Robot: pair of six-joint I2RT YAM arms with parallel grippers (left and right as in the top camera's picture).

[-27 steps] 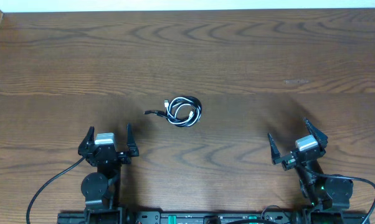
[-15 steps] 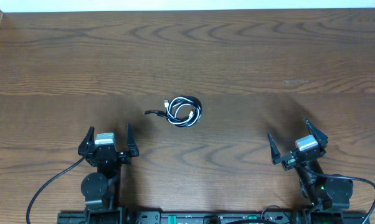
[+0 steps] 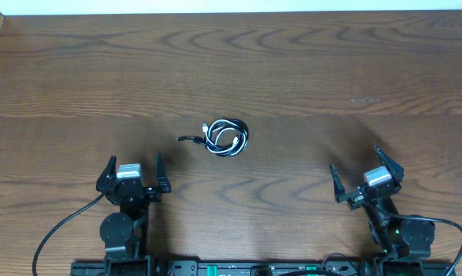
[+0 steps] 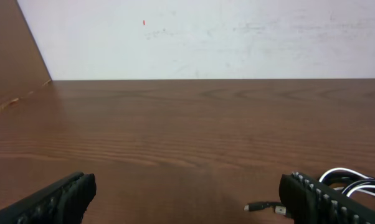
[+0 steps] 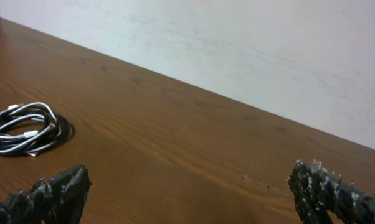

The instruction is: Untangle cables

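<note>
The cables (image 3: 227,137), one thin white and one thin black, lie wound together in a small coil near the middle of the wooden table (image 3: 308,69). A black plug end sticks out to the coil's left. In the left wrist view the cables (image 4: 352,182) show at the lower right, partly behind a finger. In the right wrist view the cables (image 5: 25,128) lie at the far left. My left gripper (image 3: 133,169) stands open near the front left, apart from the coil. My right gripper (image 3: 357,168) stands open near the front right, nothing between its fingers.
Thick black robot wires (image 3: 58,230) trail from the arm bases along the front edge. A pale wall (image 4: 206,37) borders the table's far side. A wooden side panel (image 4: 13,56) rises at the far left.
</note>
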